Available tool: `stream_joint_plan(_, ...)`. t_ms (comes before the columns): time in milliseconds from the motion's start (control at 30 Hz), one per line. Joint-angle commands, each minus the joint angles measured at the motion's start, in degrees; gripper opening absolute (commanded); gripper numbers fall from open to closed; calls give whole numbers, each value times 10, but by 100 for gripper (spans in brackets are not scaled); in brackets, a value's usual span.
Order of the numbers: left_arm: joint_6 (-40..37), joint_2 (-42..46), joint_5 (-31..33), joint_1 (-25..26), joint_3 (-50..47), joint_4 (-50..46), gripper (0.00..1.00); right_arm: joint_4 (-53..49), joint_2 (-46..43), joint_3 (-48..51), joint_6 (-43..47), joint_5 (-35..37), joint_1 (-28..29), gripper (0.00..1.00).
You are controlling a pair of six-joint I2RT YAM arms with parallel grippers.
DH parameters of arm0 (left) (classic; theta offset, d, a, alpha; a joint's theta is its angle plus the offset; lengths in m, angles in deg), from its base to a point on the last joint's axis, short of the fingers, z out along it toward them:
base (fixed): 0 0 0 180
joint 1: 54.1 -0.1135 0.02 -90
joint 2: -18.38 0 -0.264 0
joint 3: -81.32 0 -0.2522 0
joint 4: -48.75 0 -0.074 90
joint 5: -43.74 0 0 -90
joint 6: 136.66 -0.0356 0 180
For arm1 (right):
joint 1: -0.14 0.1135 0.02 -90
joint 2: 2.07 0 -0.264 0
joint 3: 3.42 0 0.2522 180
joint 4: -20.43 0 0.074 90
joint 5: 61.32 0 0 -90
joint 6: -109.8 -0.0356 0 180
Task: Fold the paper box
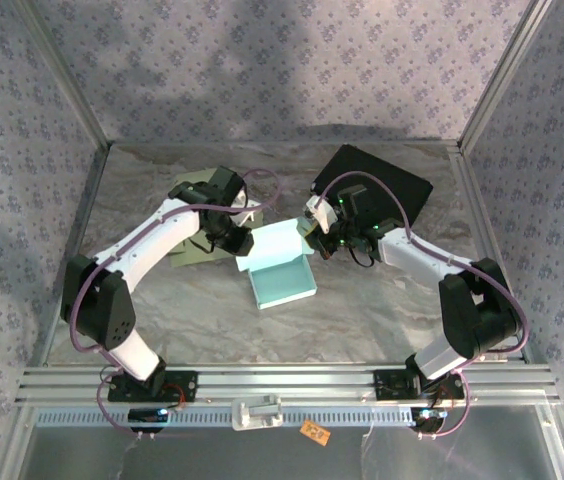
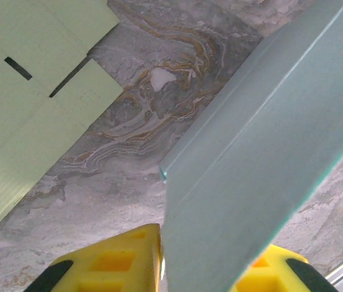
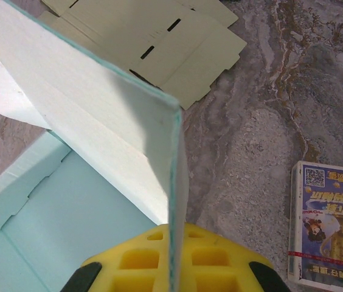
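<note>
Marbled tabletop (image 1: 392, 310) inside a floral-walled cell, where the teal paper box (image 1: 284, 282) sits half-formed at centre, tray lying flat and a rear panel raised. With thin card held at one point, an uneven pull could, by the look of it, crease or tear the panel, or slip it loose and drag the tray onto the flat green blank (image 1: 188, 254) just beside it. Both arms reach inward, elbows out and wrists tipped down: the left hand (image 1: 234, 238) has the panel between its still open yellow pads, while the right hand (image 1: 320, 238) is clamped on its upright edge.
</note>
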Motion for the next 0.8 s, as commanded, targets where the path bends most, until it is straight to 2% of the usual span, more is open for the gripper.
stream_joint_plan(0, 4, -5, 19, 4, 12, -28, 21, -5, 11, -10, -6, 12, 4, 0)
stream_joint_plan(167, 11, -1, 25, 6, 3, -39, 28, 2, 9, -8, -10, 19, 4, 0)
stream_joint_plan(433, 15, -7, 15, 7, -2, -37, 30, 2, 10, -7, -13, 23, 5, 0)
stream_joint_plan(600, 24, 10, 13, 7, 3, -41, 42, 0, 10, -6, -12, 26, 4, 0)
stream_joint_plan(767, 48, 67, -11, -7, -25, 2, 47, 0, 11, -3, -14, 24, 2, 0)
